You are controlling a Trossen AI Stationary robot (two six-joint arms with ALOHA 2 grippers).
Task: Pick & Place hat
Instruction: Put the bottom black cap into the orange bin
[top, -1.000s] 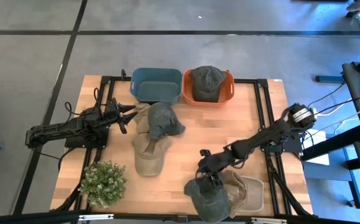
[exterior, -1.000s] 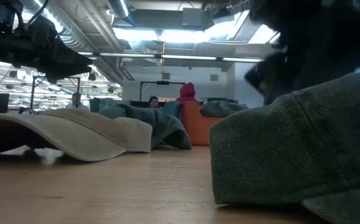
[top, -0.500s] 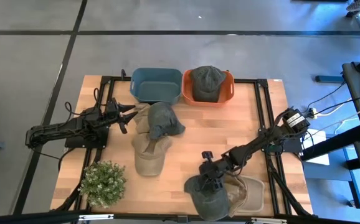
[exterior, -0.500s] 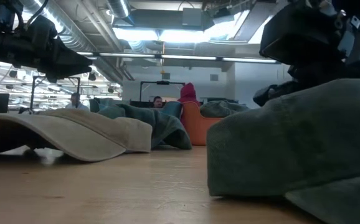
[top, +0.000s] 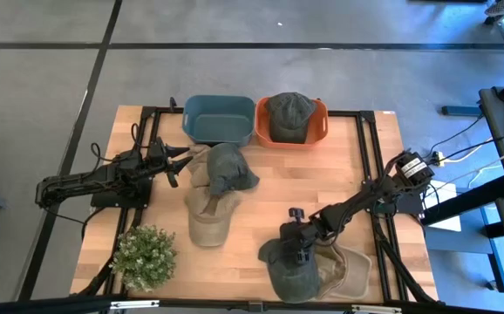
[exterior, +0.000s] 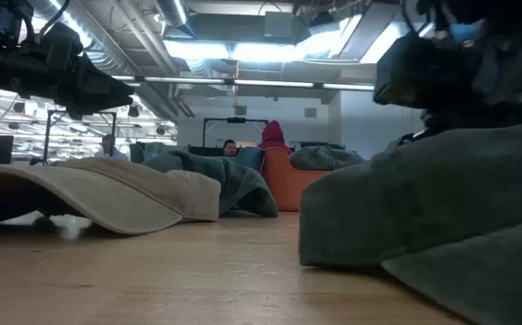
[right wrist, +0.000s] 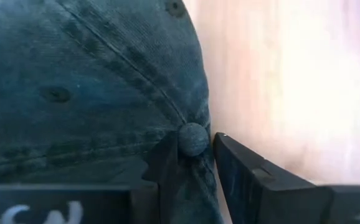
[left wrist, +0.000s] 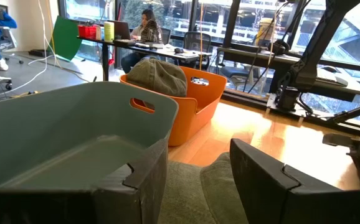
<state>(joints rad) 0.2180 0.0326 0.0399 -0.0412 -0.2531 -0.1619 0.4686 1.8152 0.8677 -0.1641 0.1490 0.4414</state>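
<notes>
Since the earlier frame, our right gripper (top: 296, 250) has been dropping onto the dark green cap (top: 289, 269) at lower centre of the high view, its arm stretching diagonally from the right edge. Its fingers (right wrist: 245, 180) are narrowing around the crown button (right wrist: 193, 138), pinching fabric. The cap's long axis is running top to bottom; its brim direction is hard to make out. Our left gripper (top: 175, 161) is waiting partly open at upper left, beside the blue bin (top: 218, 119).
</notes>
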